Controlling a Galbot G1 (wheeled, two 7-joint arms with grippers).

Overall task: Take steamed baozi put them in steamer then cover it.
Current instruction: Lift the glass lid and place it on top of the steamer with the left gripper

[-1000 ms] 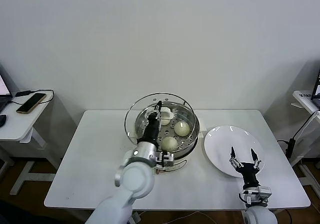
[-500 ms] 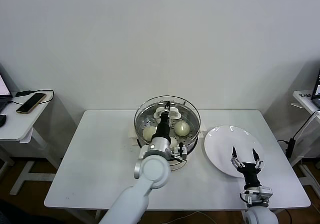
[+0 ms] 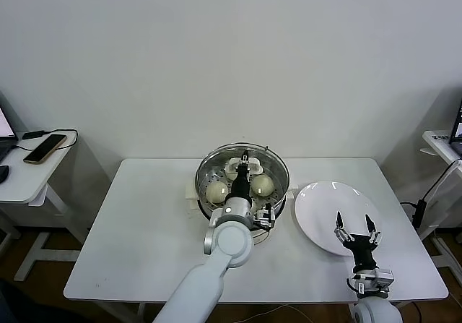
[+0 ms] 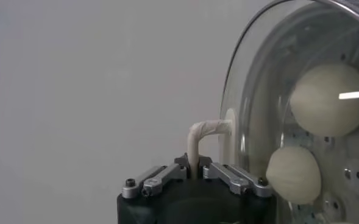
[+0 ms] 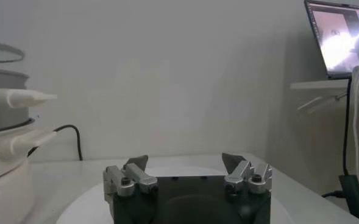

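The left hand is clamped on the white handle of the glass lid, holding the lid over the steamer on the desk. Buns sit inside the steamer. The right hand hovers above the white plate, fingers apart, holding nothing.

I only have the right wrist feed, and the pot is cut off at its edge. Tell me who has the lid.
Observer: The left gripper has it, jaws shut on the lid handle.
Operator: Give me the lid's position.
Observer: In the head view the glass lid is over the steamer.
Operator: Report the contents.
Observer: Two steamed baozi show through the glass; the arm hides the rest.
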